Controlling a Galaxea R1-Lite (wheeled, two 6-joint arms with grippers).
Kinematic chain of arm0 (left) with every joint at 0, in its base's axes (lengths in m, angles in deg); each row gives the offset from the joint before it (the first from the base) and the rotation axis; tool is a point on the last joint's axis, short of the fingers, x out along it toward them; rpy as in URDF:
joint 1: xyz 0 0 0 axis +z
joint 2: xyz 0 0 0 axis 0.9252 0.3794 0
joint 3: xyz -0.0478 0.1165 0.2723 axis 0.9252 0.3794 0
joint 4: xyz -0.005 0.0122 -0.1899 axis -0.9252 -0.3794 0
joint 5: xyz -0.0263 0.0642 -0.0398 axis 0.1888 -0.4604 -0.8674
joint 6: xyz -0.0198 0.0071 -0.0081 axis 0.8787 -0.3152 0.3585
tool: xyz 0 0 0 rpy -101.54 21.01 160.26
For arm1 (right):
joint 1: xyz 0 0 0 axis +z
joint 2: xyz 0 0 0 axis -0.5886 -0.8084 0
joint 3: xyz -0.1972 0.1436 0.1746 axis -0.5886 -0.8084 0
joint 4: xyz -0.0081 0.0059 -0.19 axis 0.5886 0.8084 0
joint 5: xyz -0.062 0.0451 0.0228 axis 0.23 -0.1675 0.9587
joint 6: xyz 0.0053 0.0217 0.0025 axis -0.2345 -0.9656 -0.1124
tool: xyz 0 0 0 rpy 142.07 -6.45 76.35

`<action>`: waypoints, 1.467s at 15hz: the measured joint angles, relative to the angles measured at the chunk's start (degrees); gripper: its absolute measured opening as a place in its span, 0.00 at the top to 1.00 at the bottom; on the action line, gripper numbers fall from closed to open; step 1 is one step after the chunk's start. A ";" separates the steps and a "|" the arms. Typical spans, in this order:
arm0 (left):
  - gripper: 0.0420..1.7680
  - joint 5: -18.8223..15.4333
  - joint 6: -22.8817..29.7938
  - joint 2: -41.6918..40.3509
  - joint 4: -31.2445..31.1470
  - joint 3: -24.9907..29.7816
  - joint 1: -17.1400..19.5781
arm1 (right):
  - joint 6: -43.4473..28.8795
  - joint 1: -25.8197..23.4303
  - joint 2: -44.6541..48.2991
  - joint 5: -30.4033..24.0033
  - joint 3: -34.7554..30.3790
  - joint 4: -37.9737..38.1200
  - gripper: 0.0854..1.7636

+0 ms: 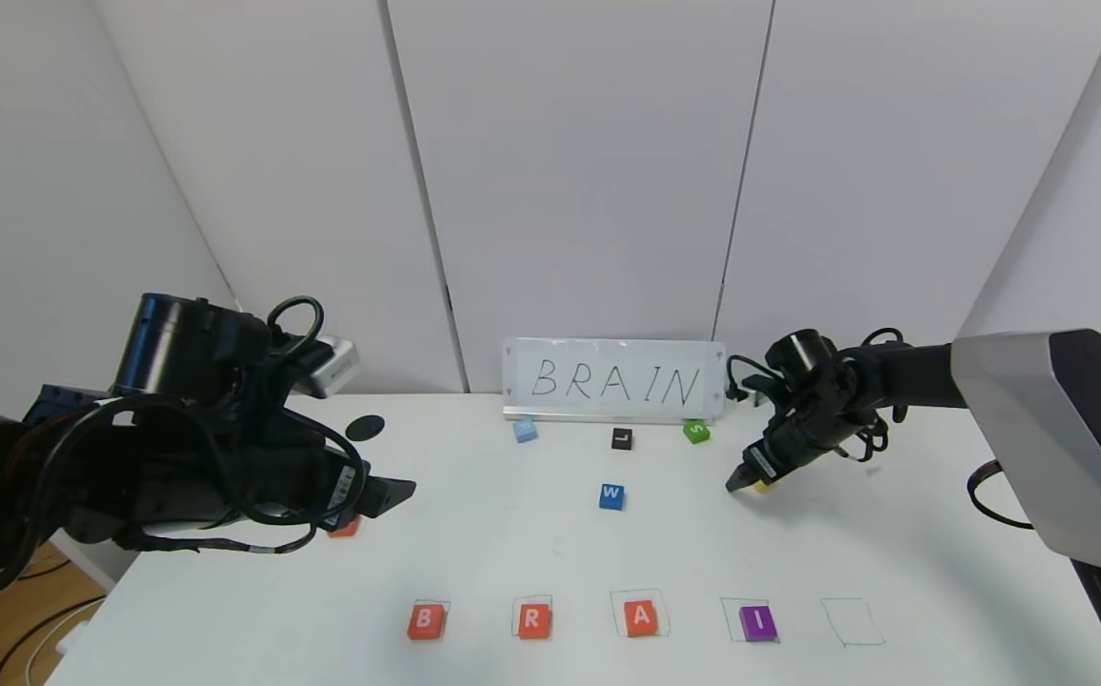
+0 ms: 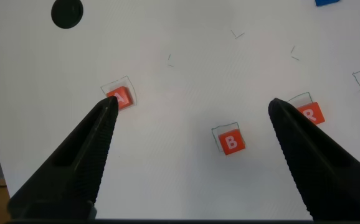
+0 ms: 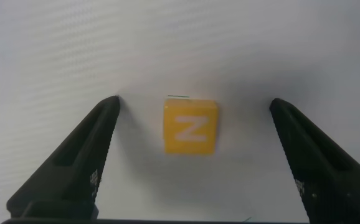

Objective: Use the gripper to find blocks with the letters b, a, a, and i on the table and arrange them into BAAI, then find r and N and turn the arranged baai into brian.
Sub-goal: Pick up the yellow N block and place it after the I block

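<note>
On the white table (image 1: 512, 553), a front row holds an orange B block (image 1: 425, 620), the orange R block (image 1: 533, 620), an orange A block (image 1: 641, 618) and the purple I block (image 1: 758, 623). A drawn square (image 1: 852, 621) to the right of the I holds nothing. My right gripper (image 1: 746, 481) hangs open over the yellow N block (image 3: 190, 127), one finger on each side and apart from it. My left gripper (image 1: 389, 495) is open and empty above the table's left part. The second orange A block (image 2: 121, 98) lies by one of its fingertips. B (image 2: 231, 142) and R (image 2: 312, 114) show below it.
A whiteboard sign reading BRAIN (image 1: 613, 380) stands at the back. In front of it lie a light blue block (image 1: 525, 431), the black L block (image 1: 621, 438) and the green S block (image 1: 695, 432). The blue W block (image 1: 611, 496) lies mid-table. A black hole (image 1: 364, 427) is at the back left.
</note>
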 joint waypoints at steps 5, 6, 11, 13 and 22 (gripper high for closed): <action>0.03 0.00 0.00 0.17 0.00 0.00 -0.05 | -0.09 0.11 0.13 -0.01 0.00 0.45 0.47; 0.03 0.00 0.01 0.35 0.01 0.00 -0.05 | -0.09 0.13 0.18 -0.01 0.00 0.48 0.54; 0.03 0.00 0.04 1.02 0.01 -0.02 -0.05 | 0.00 -0.01 0.32 0.00 0.00 0.66 0.73; 0.03 0.00 0.04 1.13 0.04 -0.02 -0.05 | 0.16 0.10 0.35 0.00 0.00 0.63 0.73; 0.03 0.11 0.01 1.46 0.04 -0.02 -0.41 | 1.30 -0.15 4.73 -0.09 -0.30 8.25 0.73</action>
